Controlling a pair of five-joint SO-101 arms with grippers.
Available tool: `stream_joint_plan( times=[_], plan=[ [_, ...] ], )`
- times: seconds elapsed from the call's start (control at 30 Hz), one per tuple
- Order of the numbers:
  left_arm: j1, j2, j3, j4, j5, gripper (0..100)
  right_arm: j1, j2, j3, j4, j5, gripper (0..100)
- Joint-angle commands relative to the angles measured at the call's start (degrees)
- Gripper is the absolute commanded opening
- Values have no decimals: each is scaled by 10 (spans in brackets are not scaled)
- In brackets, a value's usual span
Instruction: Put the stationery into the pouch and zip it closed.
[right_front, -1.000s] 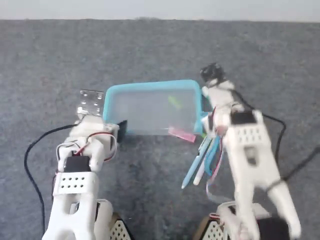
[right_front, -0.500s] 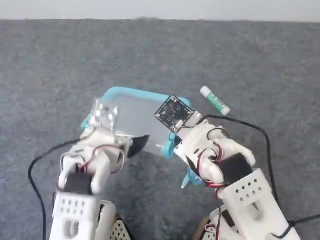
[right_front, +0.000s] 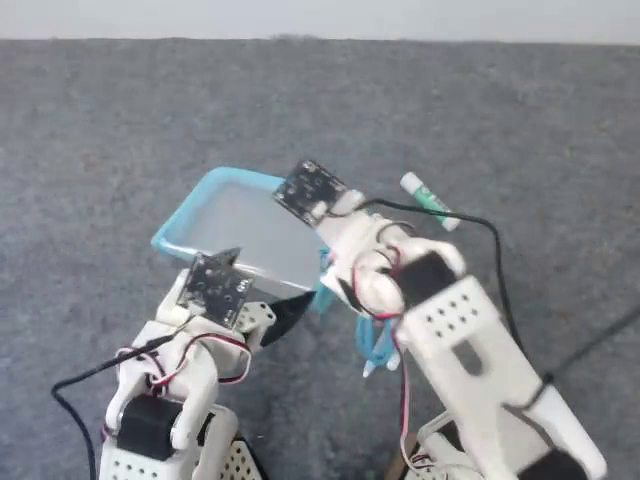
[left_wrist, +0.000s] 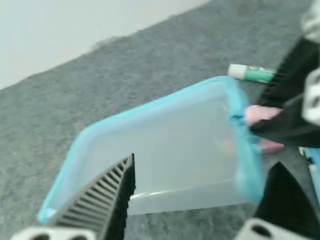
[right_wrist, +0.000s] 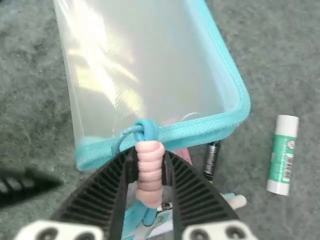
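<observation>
The pouch is tilted over the grey table between the two arms, with one short end lifted under the right arm. It looks like thin clear film with a teal zip sewn round the rim, so it is probably very light and floppy, and it would likely slide or buckle if pulled from one side only. The right gripper is clamped on the pink pull at that short end, which is a small soft tab that could slip out under a hard tug. The left gripper has its jaws wide apart with the pouch's near long edge ahead of them, touching nothing. The teal rim seems the stiffest part, so it is the best place to pinch and brace the pouch while the zip runs. The glue stick lies on the table just beyond the right arm, clear of the pouch. It is rigid, smooth and round, apt to roll, and best taken across the middle of its barrel. A few pens lie outside the pouch beneath the right arm; they are slim and light and suit a mid-shaft grip.
</observation>
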Motion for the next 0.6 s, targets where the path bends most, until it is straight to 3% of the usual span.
stream_joint_plan(
  times=[0.0,0.27,0.57],
  plan=[
    [17,42,-10,-23,-5,387,-17,1,-49,1,-25,6],
    [20,76,12,-49,-13,387,-27,1,-50,3,-40,6],
    [-65,77,42,-86,-45,386,-3,1,-58,30,-39,6]
  ],
)
